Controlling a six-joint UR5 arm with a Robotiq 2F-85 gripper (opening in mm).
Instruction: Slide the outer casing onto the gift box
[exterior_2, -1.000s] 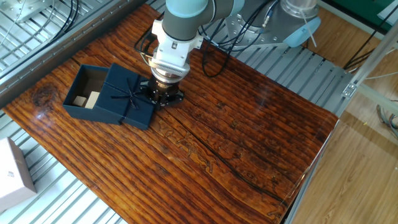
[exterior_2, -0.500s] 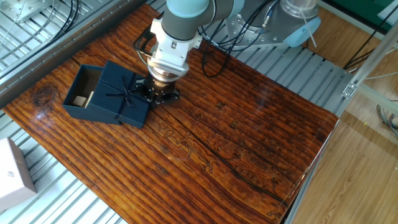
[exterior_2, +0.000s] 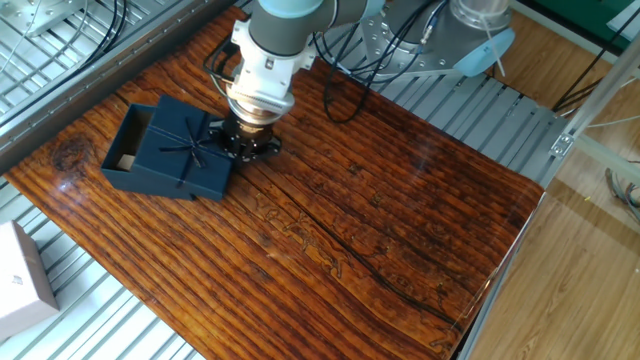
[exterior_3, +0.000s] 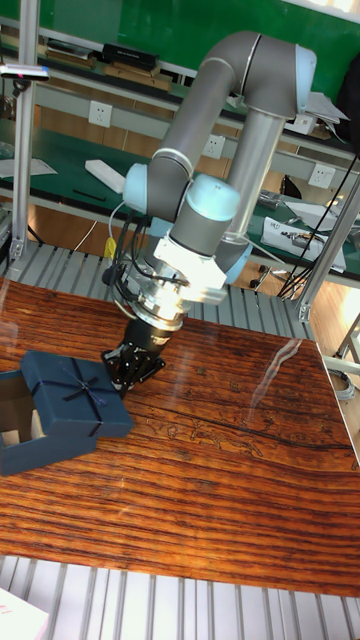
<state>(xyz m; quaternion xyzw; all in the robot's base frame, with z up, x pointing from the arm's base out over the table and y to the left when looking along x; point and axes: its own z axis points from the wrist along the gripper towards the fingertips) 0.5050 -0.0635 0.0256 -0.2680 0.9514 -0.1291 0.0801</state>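
Note:
The navy outer casing (exterior_2: 185, 155) with its thin ribbon bow lies on the left part of the wooden table (exterior_2: 380, 230). It covers most of the gift box (exterior_2: 122, 150), of which only the left end shows, with a brown inner wall and a pale block. My gripper (exterior_2: 245, 143) stands low at the table, pressed against the casing's right edge, fingers together with nothing between them. In the tall view the casing (exterior_3: 78, 397) lies over the gift box (exterior_3: 18, 445) at the left edge, and the gripper (exterior_3: 130, 368) touches the casing's right corner.
A plain white box (exterior_2: 20, 280) sits on the metal slats off the table's front left corner. Slatted metal framing (exterior_2: 60, 60) surrounds the table, and cables (exterior_2: 345, 60) hang behind the arm.
The gripper has moved left, pushing the casing further over the gift box. Less of the open tray and its pale blocks shows now.

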